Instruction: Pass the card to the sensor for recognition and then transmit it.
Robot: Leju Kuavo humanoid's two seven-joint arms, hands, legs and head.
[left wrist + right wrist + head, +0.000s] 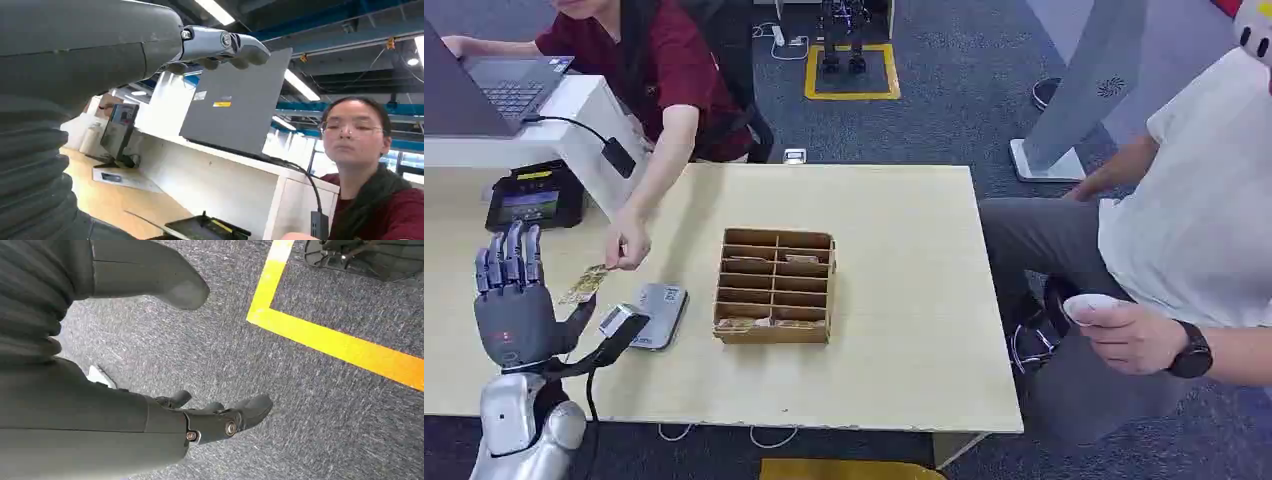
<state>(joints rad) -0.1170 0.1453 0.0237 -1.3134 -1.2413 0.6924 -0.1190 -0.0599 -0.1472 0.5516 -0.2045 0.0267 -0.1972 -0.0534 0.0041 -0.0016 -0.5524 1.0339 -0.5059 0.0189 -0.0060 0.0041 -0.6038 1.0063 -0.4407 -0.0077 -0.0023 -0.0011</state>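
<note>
I see the wooden table (904,300) across most of the head view, with grey carpet (964,90) beyond it. A person in a white shirt (1194,230) sits at the table's right side, holding a small white device (1089,305) in one hand. A person in a dark red top (664,70) sits at the far left, behind a white raised counter (574,110) carrying a grey laptop (484,90); I see the same laptop lid from the left wrist view. Near the middle of the table stands a brown divided box (776,285) with many compartments, a few holding flat items I cannot make out.

My left hand (514,300) is raised over the table's left part, fingers straight and spread, nothing in it. Just right of it lies the grey sensor pad (656,313), and a dark terminal with a screen (532,196) sits farther back beside the counter. The card (584,284) is between the hand and the sensor pad, pinched at its far end by the hand of the person in red (627,245); I cannot tell whether my fingers touch it.

My right hand (210,420) hangs over the carpet near a yellow floor line (330,342), fingers loosely curved and apart, holding nothing.
</note>
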